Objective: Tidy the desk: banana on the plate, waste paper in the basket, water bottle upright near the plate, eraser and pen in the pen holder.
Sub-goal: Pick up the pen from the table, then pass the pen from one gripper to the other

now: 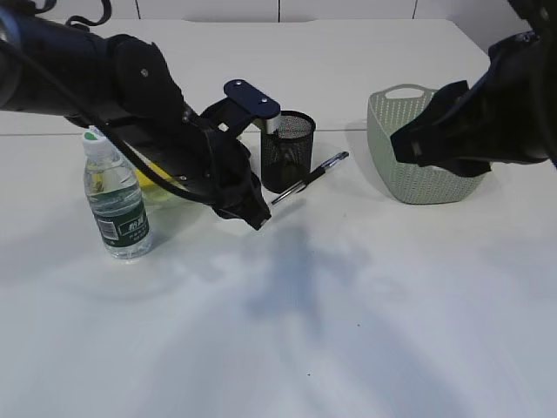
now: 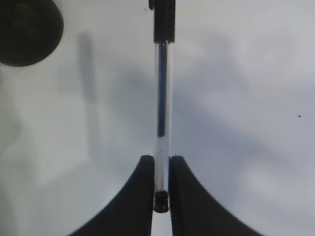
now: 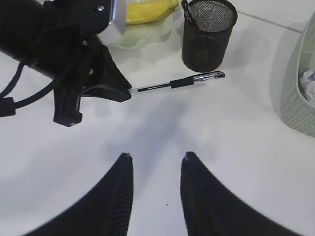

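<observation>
My left gripper (image 2: 161, 160) is shut on the tail end of a clear pen (image 2: 162, 98) with a black grip. The pen (image 1: 309, 178) hangs above the table, its far end pointing past the right side of the black mesh pen holder (image 1: 287, 152). The water bottle (image 1: 116, 200) stands upright at the left. A banana (image 3: 147, 11) lies on the pale green plate (image 3: 147, 32) behind the left arm. Crumpled waste paper (image 3: 310, 78) lies inside the green basket (image 1: 418, 157). My right gripper (image 3: 155, 156) is open and empty above bare table. The eraser is hidden.
Something dark sticks up inside the pen holder (image 3: 206, 34); I cannot tell what it is. The left arm (image 1: 130, 96) spans the left back of the table, and the right arm (image 1: 487, 113) hangs over the basket. White table spreads across the front.
</observation>
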Robot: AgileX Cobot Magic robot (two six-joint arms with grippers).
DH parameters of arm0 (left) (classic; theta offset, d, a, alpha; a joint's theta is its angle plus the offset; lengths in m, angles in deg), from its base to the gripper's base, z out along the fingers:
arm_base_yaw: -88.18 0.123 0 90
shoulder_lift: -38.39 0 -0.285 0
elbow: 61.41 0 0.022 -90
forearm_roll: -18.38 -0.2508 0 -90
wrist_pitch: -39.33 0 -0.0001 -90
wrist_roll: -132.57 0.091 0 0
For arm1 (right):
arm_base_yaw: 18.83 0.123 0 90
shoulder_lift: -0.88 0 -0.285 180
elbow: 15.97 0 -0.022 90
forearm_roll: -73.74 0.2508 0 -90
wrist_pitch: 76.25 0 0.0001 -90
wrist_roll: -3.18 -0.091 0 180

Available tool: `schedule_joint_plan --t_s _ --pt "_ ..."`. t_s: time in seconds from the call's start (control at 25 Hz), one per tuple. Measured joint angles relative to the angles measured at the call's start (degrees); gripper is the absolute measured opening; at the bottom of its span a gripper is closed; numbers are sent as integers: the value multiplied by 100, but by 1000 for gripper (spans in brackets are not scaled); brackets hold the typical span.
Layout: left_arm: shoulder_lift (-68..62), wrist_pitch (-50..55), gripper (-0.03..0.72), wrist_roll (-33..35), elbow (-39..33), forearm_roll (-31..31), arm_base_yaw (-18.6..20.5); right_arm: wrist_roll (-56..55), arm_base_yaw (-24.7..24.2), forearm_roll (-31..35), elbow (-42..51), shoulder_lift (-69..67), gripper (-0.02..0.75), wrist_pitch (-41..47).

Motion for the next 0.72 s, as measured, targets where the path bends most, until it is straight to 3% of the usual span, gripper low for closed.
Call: schedule_joint_plan --t_s 0.44,0.72 --pt "1353 -1112 32 0 -1536 592 0 -215 0 227 0 0 251 -495" --pt "2209 -1713 32 0 -2278 998 -126 -228 0 477 0 0 292 -799"
